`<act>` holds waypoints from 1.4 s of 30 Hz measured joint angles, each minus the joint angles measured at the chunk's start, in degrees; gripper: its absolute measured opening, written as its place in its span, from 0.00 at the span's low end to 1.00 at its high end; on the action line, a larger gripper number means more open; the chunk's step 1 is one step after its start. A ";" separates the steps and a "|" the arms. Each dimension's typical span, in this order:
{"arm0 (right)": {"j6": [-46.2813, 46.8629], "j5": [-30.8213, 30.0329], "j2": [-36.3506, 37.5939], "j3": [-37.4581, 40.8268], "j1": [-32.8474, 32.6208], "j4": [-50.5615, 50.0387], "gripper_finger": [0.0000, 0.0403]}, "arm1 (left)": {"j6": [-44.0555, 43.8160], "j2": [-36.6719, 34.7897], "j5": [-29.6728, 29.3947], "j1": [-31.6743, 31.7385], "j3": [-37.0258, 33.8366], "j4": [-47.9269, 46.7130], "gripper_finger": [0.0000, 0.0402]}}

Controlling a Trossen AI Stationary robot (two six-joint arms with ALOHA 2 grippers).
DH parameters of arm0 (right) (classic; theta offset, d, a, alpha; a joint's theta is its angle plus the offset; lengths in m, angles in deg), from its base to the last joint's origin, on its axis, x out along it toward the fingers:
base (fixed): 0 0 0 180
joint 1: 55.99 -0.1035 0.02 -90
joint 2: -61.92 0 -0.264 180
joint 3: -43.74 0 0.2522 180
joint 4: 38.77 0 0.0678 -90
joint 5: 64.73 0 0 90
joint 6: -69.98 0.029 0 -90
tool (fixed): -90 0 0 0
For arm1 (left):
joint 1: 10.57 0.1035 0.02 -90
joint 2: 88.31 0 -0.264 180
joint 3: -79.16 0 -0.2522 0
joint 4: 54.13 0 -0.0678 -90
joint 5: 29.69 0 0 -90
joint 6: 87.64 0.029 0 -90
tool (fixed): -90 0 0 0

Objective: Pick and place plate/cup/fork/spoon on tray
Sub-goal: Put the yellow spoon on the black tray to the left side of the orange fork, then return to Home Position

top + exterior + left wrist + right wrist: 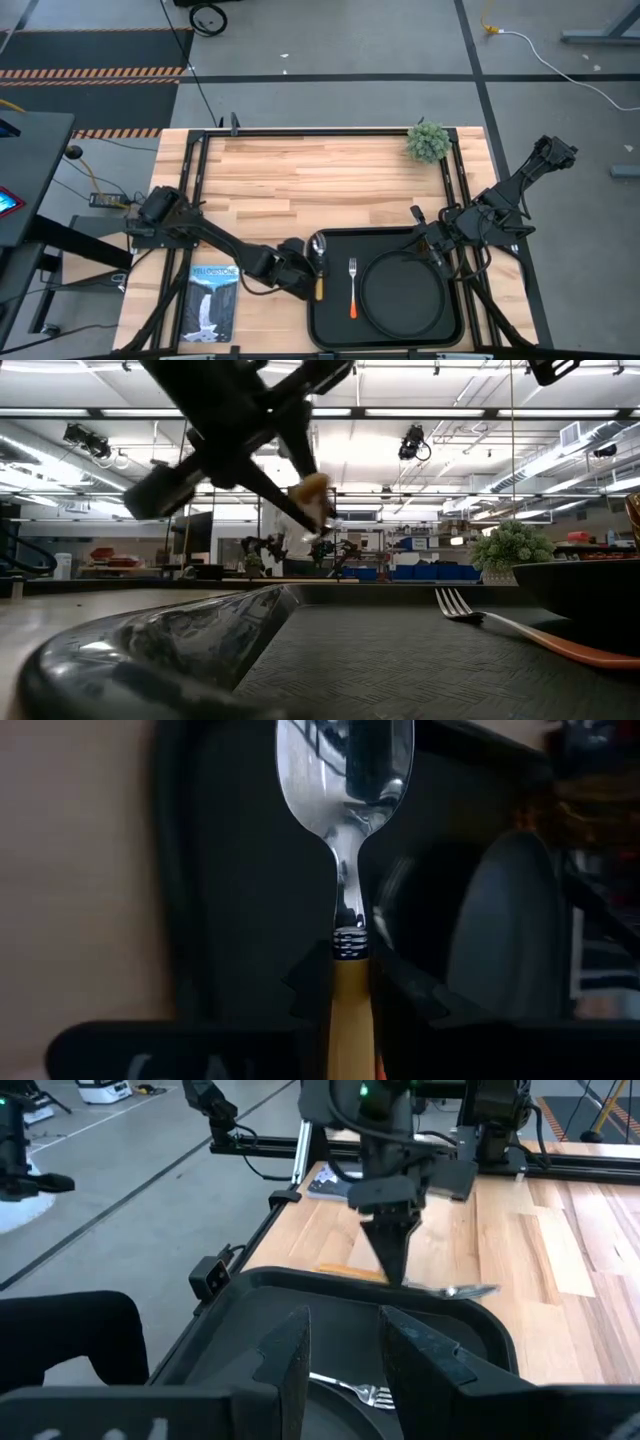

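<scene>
The left gripper [312, 272] clamps the spoon [318, 262] over the tray [330, 335] rim (seemingly airborne); next, lower and release.

Potted plant on tabletop beyond tray [335, 320]

The black rectangular tray [334, 325] lies at the table's near edge; the round black plate [403, 290] sits in its right part; the fork [352, 285] lies left of the plate; the yellow-handled spoon [318, 266] hangs over the tray's left rim.
</scene>
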 joint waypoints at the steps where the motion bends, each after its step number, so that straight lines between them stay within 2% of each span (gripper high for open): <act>1: 0.02 0.06 0.00 0.00 0.00 0.07 0.32 | 0.06 0.54 -0.03 -0.22 0.00 1.54 0.14; 4: 0.02 0.05 0.00 0.00 0.00 -0.11 0.32 | -0.33 2.65 -0.10 -0.80 0.78 3.63 0.14; 9: 0.02 0.06 -0.02 0.00 0.00 -0.12 0.32 | 1.36 7.34 1.16 -1.22 8.02 2.46 0.14; 18: 0.02 0.06 -0.07 0.00 0.00 0.21 0.32 | 2.41 16.47 4.16 -1.18 24.93 -15.07 0.14; 21: -0.01 0.05 -0.07 0.00 0.00 0.21 0.32 | 2.53 19.33 5.73 -1.19 28.98 -18.18 0.14; 29: -0.13 0.06 -0.07 0.00 0.00 0.34 0.32 | -0.43 22.26 7.23 -1.18 30.38 -19.78 0.15; 42: 0.00 0.26 -0.07 0.00 0.00 0.27 0.32 | -1.98 23.09 7.19 -1.13 30.40 -18.60 0.31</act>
